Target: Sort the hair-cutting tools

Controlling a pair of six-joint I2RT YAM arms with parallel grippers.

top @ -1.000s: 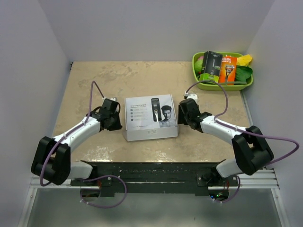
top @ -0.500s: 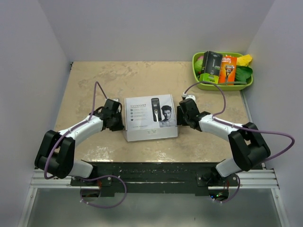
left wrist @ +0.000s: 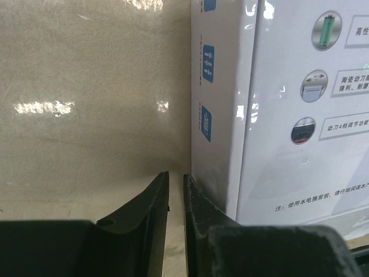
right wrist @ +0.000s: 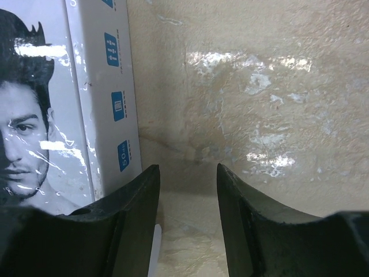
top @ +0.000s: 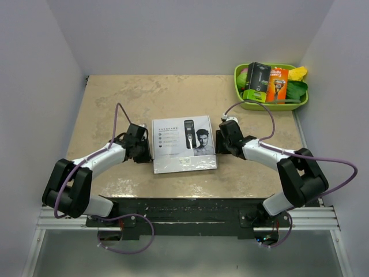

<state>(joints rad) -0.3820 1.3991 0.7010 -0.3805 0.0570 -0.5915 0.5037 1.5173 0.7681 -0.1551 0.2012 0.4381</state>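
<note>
Left gripper (left wrist: pixel 175 180): low, jaws a thin slit apart;
Right gripper (right wrist: pixel 188 173): low, jaws parted wider;
Arms: both angled inward

the box (top: pixel 183 144) lies in the middle of the table (top: pixel 144 95), the left gripper (left wrist: pixel 176 186) just beside its left side, the right gripper (right wrist: pixel 188 180) beside its right; packs (top: pixel 264 82) sit in the tray (top: pixel 271 106) at the far right corner.
</note>
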